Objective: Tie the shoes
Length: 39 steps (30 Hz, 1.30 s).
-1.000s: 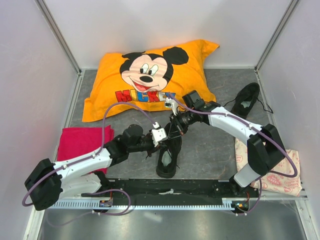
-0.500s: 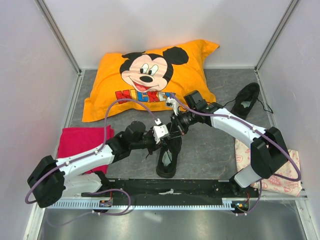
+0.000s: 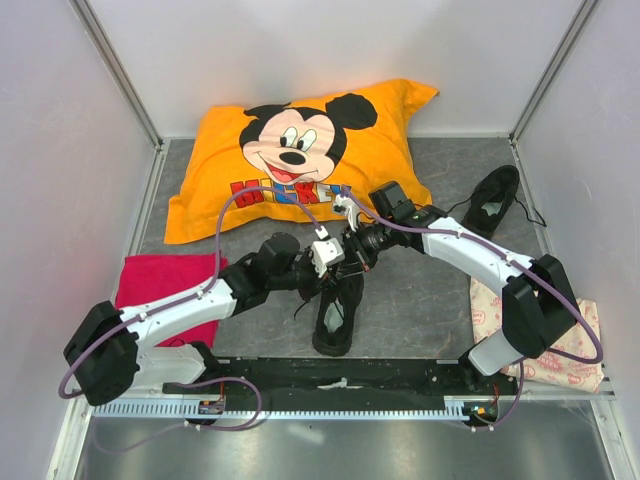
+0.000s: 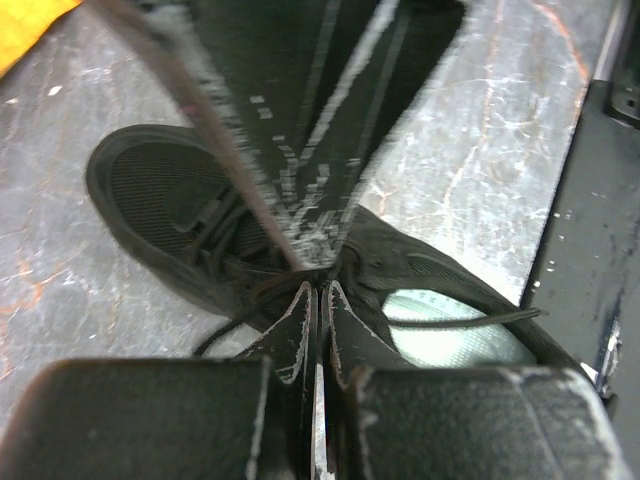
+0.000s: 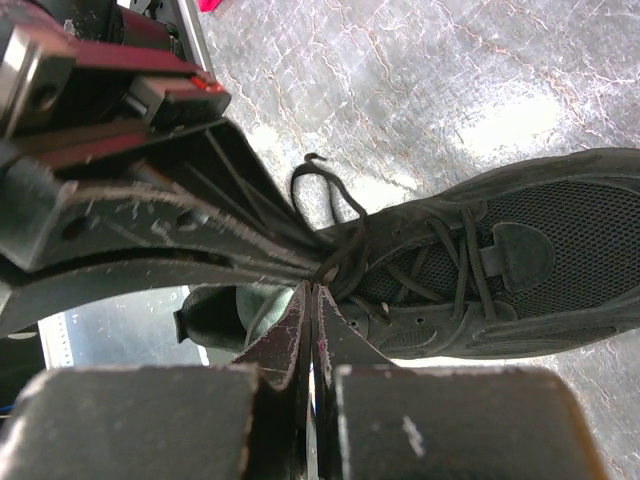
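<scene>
My left gripper [image 4: 318, 287] and right gripper [image 5: 310, 290] meet tip to tip above the tongue of the near shoe [image 3: 335, 318]. Each has its jaws pressed together on what looks like a thin strand of the laces [image 5: 322, 185]. That shoe lies mid-table between the two arms, heel toward me and toe away. Its mate [image 3: 492, 205] sits well apart at the far right, one lace trailing, and I judge it not yet tied. The danger here is crowding: with both wrists this close, a small misjudged pull could knock finger against finger. The cord is slim and round, so it may slide out of the flat, scuffed fingertips. Nothing pins the shoe down either, so a firm tug would likely drag or tip it rather than tighten anything. A free loop curling just left of the eyelets could also snag a finger. The upper is matt black mesh with smoother panels and a pale insole, lying on a mottled grey table [image 3: 420, 290]. A plump orange cartoon pillow [image 3: 300, 150] lies at the far side, a red towel [image 3: 160, 285] at the left and a printed cloth [image 3: 560, 352] at the near right.
</scene>
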### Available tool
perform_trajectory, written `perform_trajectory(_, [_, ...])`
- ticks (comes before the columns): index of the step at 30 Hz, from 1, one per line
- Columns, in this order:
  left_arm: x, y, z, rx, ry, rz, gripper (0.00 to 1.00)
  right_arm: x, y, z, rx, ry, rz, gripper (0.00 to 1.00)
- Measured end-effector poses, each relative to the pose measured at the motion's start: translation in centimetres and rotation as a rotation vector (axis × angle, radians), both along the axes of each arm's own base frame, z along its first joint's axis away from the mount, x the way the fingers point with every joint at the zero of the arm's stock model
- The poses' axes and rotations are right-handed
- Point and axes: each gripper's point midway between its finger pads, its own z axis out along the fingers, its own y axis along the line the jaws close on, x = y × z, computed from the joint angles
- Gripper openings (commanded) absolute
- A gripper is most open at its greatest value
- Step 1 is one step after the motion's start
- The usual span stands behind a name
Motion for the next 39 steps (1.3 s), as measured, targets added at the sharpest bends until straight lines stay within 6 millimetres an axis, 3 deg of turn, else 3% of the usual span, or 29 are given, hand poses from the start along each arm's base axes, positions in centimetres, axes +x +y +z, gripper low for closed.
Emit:
perform_trajectory(9, [0.5, 0.0, 0.9, -0.008, 0.017, 0.029, 0.02, -0.1, 0.0, 0.0, 0.002, 0.001, 0.002, 0.0])
perform_trajectory(24, [0.5, 0.0, -0.5, 0.019, 0.043, 0.028, 0.02, 0.2, 0.2, 0.2, 0.015, -0.017, 0.002, 0.0])
perform_trajectory(33, [0.5, -0.7, 0.4, -0.043, 0.065, 0.046, 0.02, 0.2, 0.3, 0.3, 0.026, -0.009, 0.006, 0.0])
perform_trajectory(35, [0.4, -0.8, 0.6, -0.056, 0.078, 0.049, 0.02, 0.2, 0.2, 0.3, 0.026, -0.006, 0.003, 0.04])
perform_trajectory(39, [0.4, -0.9, 0.5, -0.067, 0.09, 0.056, 0.02, 0.2, 0.2, 0.3, 0.024, -0.006, 0.002, 0.33])
